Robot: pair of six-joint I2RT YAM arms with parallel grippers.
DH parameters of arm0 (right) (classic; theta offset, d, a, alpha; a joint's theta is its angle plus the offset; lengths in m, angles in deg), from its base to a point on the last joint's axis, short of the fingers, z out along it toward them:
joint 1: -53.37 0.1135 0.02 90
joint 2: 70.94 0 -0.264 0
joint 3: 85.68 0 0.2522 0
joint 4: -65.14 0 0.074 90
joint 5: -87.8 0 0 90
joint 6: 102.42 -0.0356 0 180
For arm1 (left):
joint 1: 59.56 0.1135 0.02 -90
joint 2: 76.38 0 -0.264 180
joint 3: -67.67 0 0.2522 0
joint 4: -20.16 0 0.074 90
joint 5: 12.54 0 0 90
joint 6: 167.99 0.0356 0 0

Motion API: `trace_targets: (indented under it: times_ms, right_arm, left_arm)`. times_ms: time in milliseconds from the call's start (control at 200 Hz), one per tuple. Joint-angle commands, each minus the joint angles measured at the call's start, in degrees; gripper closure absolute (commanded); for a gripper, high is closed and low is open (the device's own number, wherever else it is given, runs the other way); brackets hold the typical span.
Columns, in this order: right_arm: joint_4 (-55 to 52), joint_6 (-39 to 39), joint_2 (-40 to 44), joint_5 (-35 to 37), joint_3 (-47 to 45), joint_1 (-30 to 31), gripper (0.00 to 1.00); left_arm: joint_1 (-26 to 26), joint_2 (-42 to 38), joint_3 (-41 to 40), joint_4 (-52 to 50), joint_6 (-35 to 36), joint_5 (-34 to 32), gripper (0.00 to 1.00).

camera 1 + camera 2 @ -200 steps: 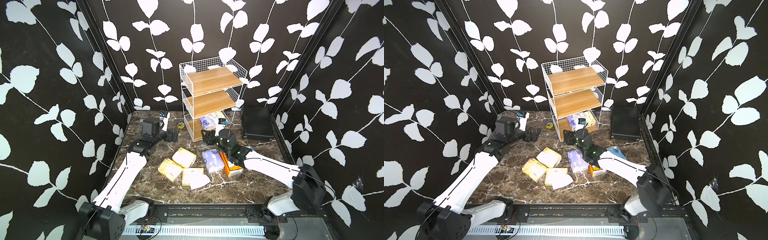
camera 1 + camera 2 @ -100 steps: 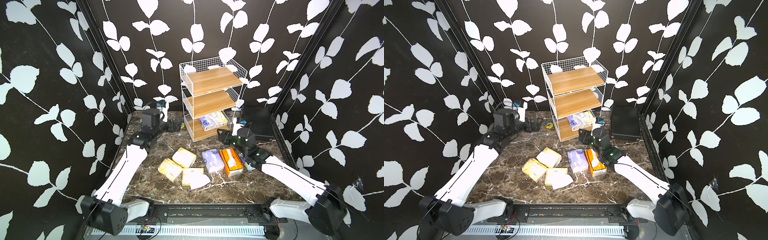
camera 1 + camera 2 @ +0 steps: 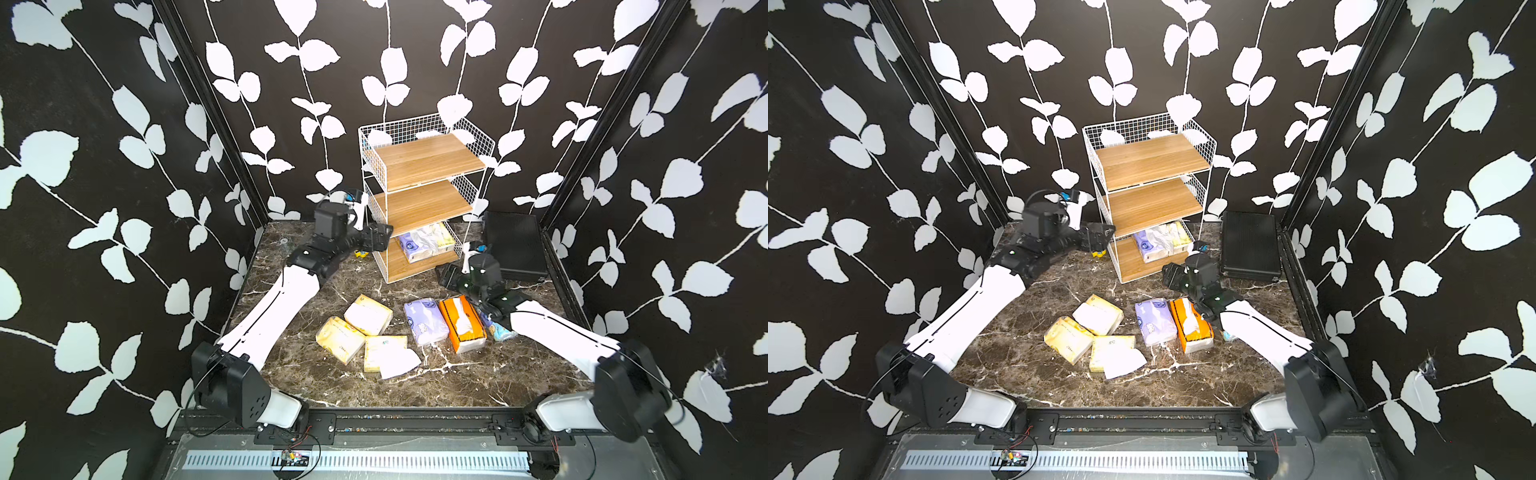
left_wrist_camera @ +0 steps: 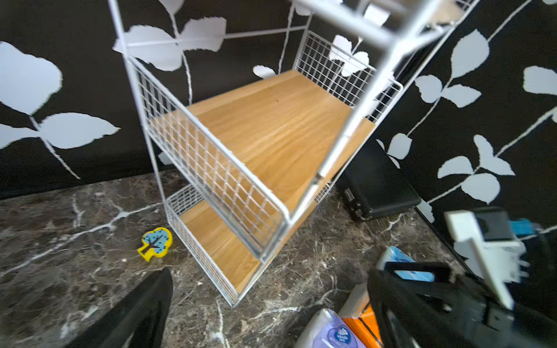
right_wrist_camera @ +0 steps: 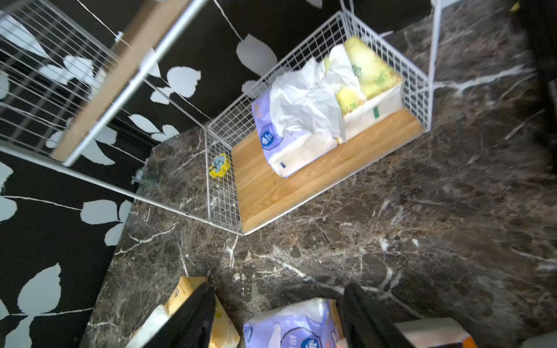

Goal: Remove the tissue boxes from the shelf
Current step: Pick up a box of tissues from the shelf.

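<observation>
Left claw (image 3: 383,239) spread empty | right claw (image 5: 278,293) spread empty | right wrist only: lilac pack (image 5: 280,150) on shelf (image 5: 265,188)

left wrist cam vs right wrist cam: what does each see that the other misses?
Left wrist only: a light blue soft tissue pack on the dark marble tabletop.

Right wrist only: the lilac soft tissue pack and pale yellow soft tissue pack lying on the bottom wooden board, with crumpled white tissue draped over them.

Both: the white wire-grid shelf, the flat black ribbed case and the small yellow-blue tree-shaped object beside it, and a second lilac pack on the tabletop.
</observation>
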Motion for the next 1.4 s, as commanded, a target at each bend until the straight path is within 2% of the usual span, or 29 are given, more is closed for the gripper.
trace_targets:
  times_ms: [0,80,185,320,475,600,905,1025,1396]
  right_arm:
    - [4.21,-1.11,-3.06,-2.44,5.79,-0.05,0.32]
    - [4.90,-1.03,-6.29,-2.63,7.92,-0.08,0.32]
    - [6.12,-1.24,-11.27,-2.30,10.86,-0.09,0.32]
    - [8.79,-3.23,-18.00,-2.71,15.79,-0.65,0.32]
    - [11.37,-8.45,-23.68,2.33,19.47,-1.72,0.34]
    - [12.24,-12.33,-28.25,5.82,22.10,-2.07,0.35]
    - [13.88,-15.97,-37.94,7.85,30.78,-1.49,0.35]
    - [10.15,-16.01,-40.35,10.07,34.39,-0.80,0.33]
    - [9.09,-17.70,-46.79,13.95,38.45,1.61,0.33]
  left_arm:
    - [-0.51,1.33,0.90,7.27,-2.02,0.90,0.01]
    - [-0.53,2.24,0.69,8.93,-2.03,-0.84,0.01]
    - [-0.44,3.76,1.06,9.60,-1.84,-7.25,0.01]
    - [-0.44,7.99,3.33,11.13,-3.20,-10.16,0.01]
    - [-0.44,8.78,2.02,13.74,-4.45,-11.93,0.01]
    - [-0.17,8.01,1.74,11.88,-2.33,-13.89,0.01]
    - [1.58,8.47,1.41,10.47,-0.46,-11.15,0.01]
    - [1.58,9.33,1.27,10.37,-0.49,-10.15,0.01]
    - [1.59,10.81,1.64,9.85,0.13,-7.98,0.01]
